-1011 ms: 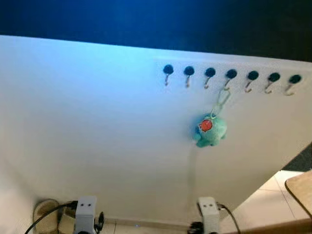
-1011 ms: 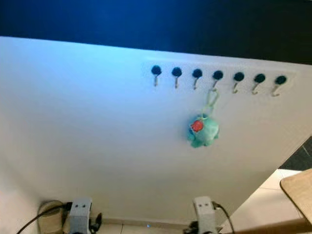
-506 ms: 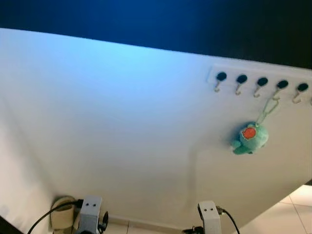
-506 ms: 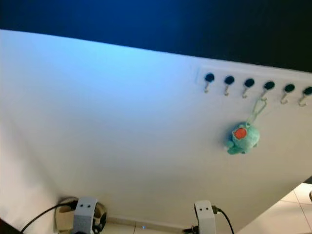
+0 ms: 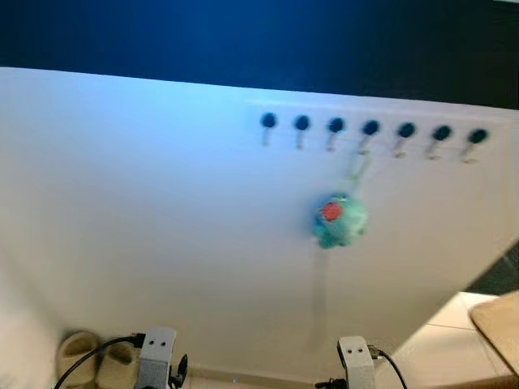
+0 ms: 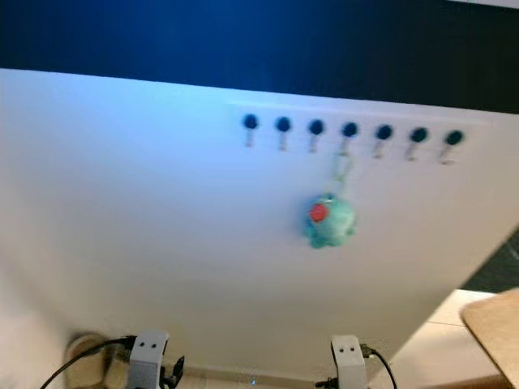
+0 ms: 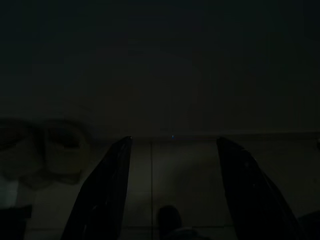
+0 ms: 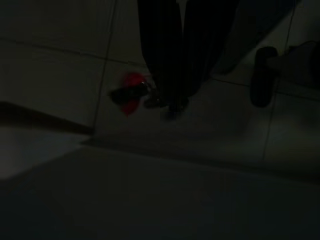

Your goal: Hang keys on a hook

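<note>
A row of several black-capped hooks (image 5: 371, 130) runs along the white wall panel (image 5: 162, 203). A teal plush keychain (image 5: 337, 220) hangs by its loop from the fourth hook from the left. Both silver arms hang low, the left arm (image 5: 156, 358) and the right arm (image 5: 357, 366) at the bottom edge. In the dark right wrist view, my right gripper (image 8: 172, 100) is shut on a bunch of keys with a red tag (image 8: 131, 92), held above the tiled floor. In the left wrist view, my left gripper (image 7: 173, 142) is open with nothing between its fingers.
A pair of beige slippers (image 5: 81, 352) lies on the floor at the lower left by the wall. A wooden table corner (image 5: 499, 318) juts in at the lower right over light floor tiles (image 5: 438, 340). A dark band (image 5: 259, 36) tops the wall panel.
The whole picture swung right and then back left, so the camera moved; it is blurred now. The plush stays on its hook, and both arms hang as before.
</note>
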{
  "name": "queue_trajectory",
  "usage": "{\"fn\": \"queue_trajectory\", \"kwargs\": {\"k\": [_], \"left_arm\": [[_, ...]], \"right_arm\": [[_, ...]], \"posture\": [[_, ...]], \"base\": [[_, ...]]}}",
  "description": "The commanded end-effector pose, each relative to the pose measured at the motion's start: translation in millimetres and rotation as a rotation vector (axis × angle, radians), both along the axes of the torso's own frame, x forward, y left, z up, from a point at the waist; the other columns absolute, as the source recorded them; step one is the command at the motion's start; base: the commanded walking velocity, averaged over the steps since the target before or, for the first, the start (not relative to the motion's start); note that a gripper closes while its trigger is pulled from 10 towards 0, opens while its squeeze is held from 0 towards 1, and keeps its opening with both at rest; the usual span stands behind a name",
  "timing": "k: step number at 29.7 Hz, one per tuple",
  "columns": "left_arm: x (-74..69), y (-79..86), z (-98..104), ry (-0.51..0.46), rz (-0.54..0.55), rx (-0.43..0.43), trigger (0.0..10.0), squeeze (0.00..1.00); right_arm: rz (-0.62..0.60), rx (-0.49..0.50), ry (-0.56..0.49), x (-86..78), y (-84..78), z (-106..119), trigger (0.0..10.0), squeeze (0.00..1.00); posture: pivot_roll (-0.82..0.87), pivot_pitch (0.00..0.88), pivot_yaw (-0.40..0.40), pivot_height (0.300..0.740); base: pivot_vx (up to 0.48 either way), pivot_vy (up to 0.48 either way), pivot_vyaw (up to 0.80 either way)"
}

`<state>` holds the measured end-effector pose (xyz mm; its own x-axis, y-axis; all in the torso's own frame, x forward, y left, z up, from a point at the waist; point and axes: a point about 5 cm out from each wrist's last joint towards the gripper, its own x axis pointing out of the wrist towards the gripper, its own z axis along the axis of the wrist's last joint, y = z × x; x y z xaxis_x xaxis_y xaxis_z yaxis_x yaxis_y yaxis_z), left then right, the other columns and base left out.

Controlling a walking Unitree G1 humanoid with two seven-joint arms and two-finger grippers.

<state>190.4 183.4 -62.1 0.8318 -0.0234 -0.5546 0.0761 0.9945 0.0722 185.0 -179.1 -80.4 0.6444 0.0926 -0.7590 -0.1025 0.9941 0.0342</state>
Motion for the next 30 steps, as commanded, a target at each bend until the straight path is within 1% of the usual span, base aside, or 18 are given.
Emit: {"fn": "queue_trajectory", "kwargs": {"k": [1, 5, 6, 7, 8, 9, 11, 12, 14, 15, 17, 18, 19, 20, 21, 22, 26, 30], "left_arm": [[-2.3, 3.2, -1, 0.004, -0.001, 0.019, 10.0, 0.00], [-1.4, 3.8, 1, -0.009, -0.019, 0.047, 10.0, 0.00], [-0.9, 3.9, 2, -0.019, -0.031, 0.055, 10.0, 0.00], [-0.9, 3.9, 2, -0.019, -0.031, 0.055, 10.0, 0.00], [1.3, 3.6, 6, -0.060, -0.092, 0.061, 10.0, 0.00], [1.3, 3.6, 6, -0.060, -0.092, 0.061, 10.0, 0.00], [3.5, -0.7, 15, -0.128, -0.193, 0.011, 10.0, 0.00], [3.8, -2.5, 19, -0.154, -0.237, 0.004, 10.0, 0.00], [4.0, -6.9, 29, -0.217, -0.356, 0.015, 10.0, 0.00], [4.0, -6.9, 29, -0.217, -0.356, 0.015, 10.0, 0.00], [3.2, -9.8, 36, -0.258, -0.432, 0.022, 10.0, 0.00], [3.2, -9.8, 36, -0.258, -0.432, 0.022, 10.0, 0.00], [4.3, -11.1, 46, -0.309, -0.479, 0.026, 10.0, 0.00], [4.3, -11.1, 46, -0.309, -0.479, 0.026, 10.0, 0.00], [4.9, -11.9, 52, -0.335, -0.497, 0.018, 10.0, 0.00], [4.9, -11.9, 52, -0.335, -0.497, 0.018, 10.0, 0.00], [4.8, -15.6, 80, -0.441, -0.555, -0.026, 10.0, 0.00], [3.9, -16.5, 97, -0.506, -0.575, -0.027, 10.0, 0.00]], "right_arm": [[-0.006, 0.010, 0.004, -0.8, 3.4, -1, 10.0, 0.00], [-0.023, -0.005, -0.043, 5.6, -0.9, 4, 10.0, 0.00], [-0.036, -0.017, -0.080, 10.2, -4.2, 7, 10.0, 0.00], [-0.036, -0.017, -0.080, 10.2, -4.2, 7, 10.0, 0.00], [-0.060, -0.043, -0.177, 21.2, -12.2, 17, 10.0, 0.00], [-0.060, -0.043, -0.177, 21.2, -12.2, 17, 10.0, 0.00], [-0.059, -0.077, -0.277, 30.4, -20.6, 28, 10.0, 0.00], [-0.055, -0.085, -0.313, 33.2, -23.1, 32, 10.0, 0.00], [-0.047, -0.068, -0.453, 44.9, -26.1, 49, 10.0, 0.00], [-0.047, -0.068, -0.453, 44.9, -26.1, 49, 10.0, 0.00], [-0.033, -0.044, -0.560, 53.2, -25.1, 63, 10.0, 0.00], [-0.033, -0.044, -0.560, 53.2, -25.1, 63, 10.0, 0.00], [0.021, -0.013, -0.679, 61.6, -17.4, 79, 10.0, 0.00], [0.021, -0.013, -0.679, 61.6, -17.4, 79, 10.0, 0.00], [0.058, 0.002, -0.736, 64.9, -11.3, 87, 10.0, 0.00], [0.058, 0.002, -0.736, 64.9, -11.3, 87, 10.0, 0.00], [0.180, 0.089, -0.925, 69.0, 16.8, 120, 10.0, 0.00], [0.238, 0.156, -1.011, 65.6, 32.1, 138, 10.0, 0.00]], "posture": [[0.07, 0.036, -0.044, 0.740], [0.07, 0.036, -0.045, 0.740], [0.07, 0.037, -0.048, 0.740], [0.07, 0.037, -0.048, 0.740], [0.07, 0.039, -0.048, 0.740], [0.07, 0.039, -0.048, 0.740], [0.07, 0.041, -0.048, 0.740], [0.07, 0.041, -0.048, 0.740], [0.07, 0.044, -0.047, 0.740], [0.07, 0.044, -0.047, 0.740], [0.06, 0.047, -0.046, 0.740], [0.06, 0.047, -0.046, 0.740], [0.06, 0.047, -0.046, 0.740], [0.06, 0.047, -0.046, 0.740], [0.06, 0.047, -0.048, 0.740], [0.06, 0.047, -0.048, 0.740], [0.06, 0.050, -0.053, 0.740], [0.06, 0.051, -0.054, 0.740]], "base": [[0.000, 0.000, 0.00], [0.000, 0.000, 0.00], [0.000, 0.000, 0.00], [0.000, 0.000, 0.00], [0.000, 0.000, 0.00], [0.000, 0.000, 0.00], [0.000, 0.000, 0.00], [0.000, 0.000, 0.00], [0.000, 0.000, 0.00], [0.000, 0.000, 0.00], [0.000, 0.000, 0.00], [0.000, 0.000, 0.00], [0.000, 0.000, 0.00], [0.000, 0.000, 0.00], [0.000, 0.000, 0.00], [0.000, 0.000, 0.00], [0.000, 0.000, 0.00], [0.000, 0.000, 0.00]]}}
